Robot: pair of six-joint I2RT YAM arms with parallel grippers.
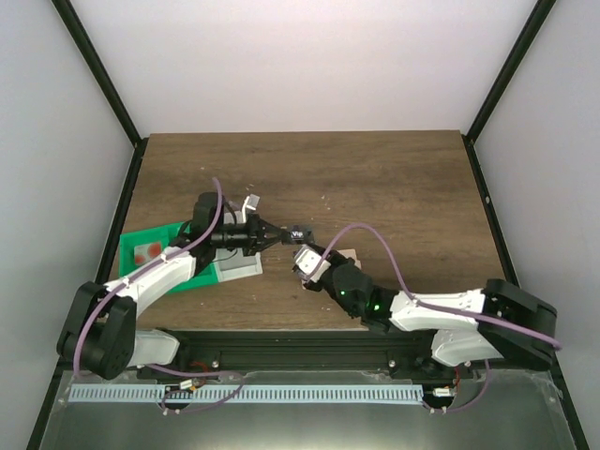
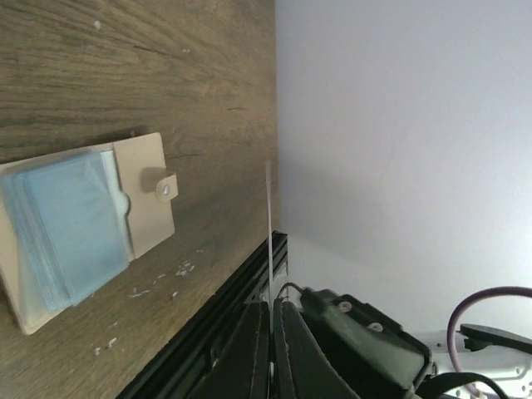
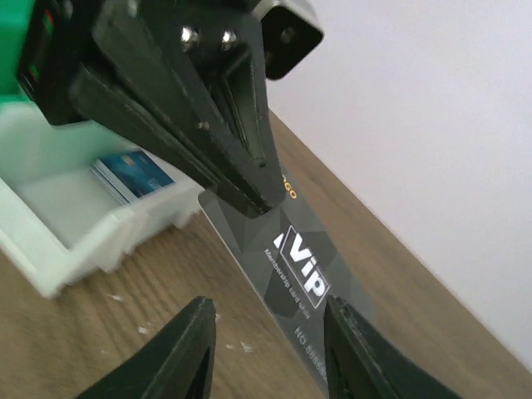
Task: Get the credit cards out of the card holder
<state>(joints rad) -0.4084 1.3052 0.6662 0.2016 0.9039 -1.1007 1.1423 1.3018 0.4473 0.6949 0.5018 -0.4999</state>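
A dark grey credit card [image 3: 303, 266] with white "Vip" print is held in the air above the table. My left gripper [image 3: 256, 193] is shut on its upper edge. In the left wrist view that card [image 2: 268, 224] shows edge-on as a thin pale line rising from the shut left gripper [image 2: 271, 307]. My right gripper [image 3: 268, 353] is open; its fingers stand either side of the card's lower end, apart from it. The tan card holder [image 2: 141, 195] lies open on the wood with blue-grey panels up. In the top view the card holder [image 1: 350, 254] is partly hidden by the right arm.
A translucent white box [image 3: 79, 237] with a blue card [image 3: 133, 173] inside stands left of the grippers. The green tray [image 1: 150, 248] lies under the left arm at the table's left. The black frame rail [image 2: 216, 307] runs along the table's near edge.
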